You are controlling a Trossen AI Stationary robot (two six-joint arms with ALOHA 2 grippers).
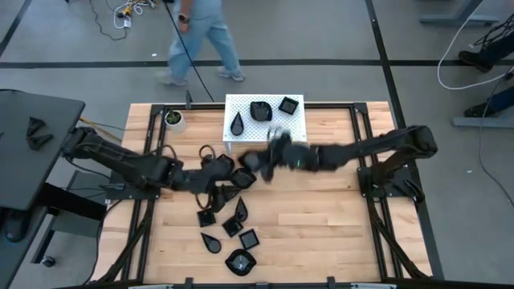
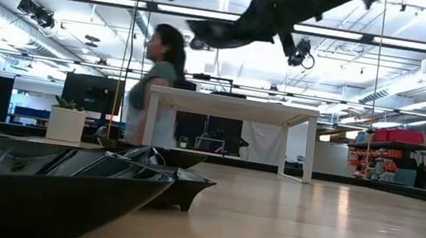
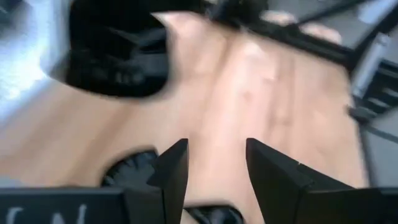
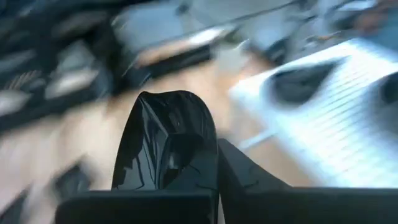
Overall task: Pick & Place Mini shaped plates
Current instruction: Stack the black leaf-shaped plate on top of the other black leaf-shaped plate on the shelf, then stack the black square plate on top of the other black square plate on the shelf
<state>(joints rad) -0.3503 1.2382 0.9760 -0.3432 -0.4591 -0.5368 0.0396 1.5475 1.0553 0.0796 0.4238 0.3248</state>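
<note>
Transport step, by the look of it; right gripper [image 4: 205,180] is clamped on one glossy black plate [image 4: 169,140], held up off the wood and filling part of the right wrist view; in the high view that gripper [image 1: 259,160] sits mid-table, just in front of the white perforated tray [image 1: 295,128]; tray already carries three plates: a teardrop [image 1: 238,123], a lobed one [image 1: 260,111], a square one [image 1: 288,104].

Left gripper [image 3: 214,171] has its fingers spread with only bare wood between them, nothing held; it hovers high over the table [image 1: 321,209] near the loose cluster of plates [image 1: 229,221] on the near-left part of the wood; in the high view it sits just beside the right gripper at about [image 1: 225,172]; the two are close, arms nearly meeting.

Remaining pile is still sizeable: several plates scattered between table centre and the near edge, including a lobed one [image 1: 238,261] right at the front.

White cup with green plant [image 1: 173,120] stands at the far-left corner of the wood, not part of the job; a person [image 1: 201,36] is walking past beyond the table.

Next move, my read: carry the held plate over the tray, pick a free patch clear of the three already there, lower, then release; watch clearance against the left arm while moving off.
</note>
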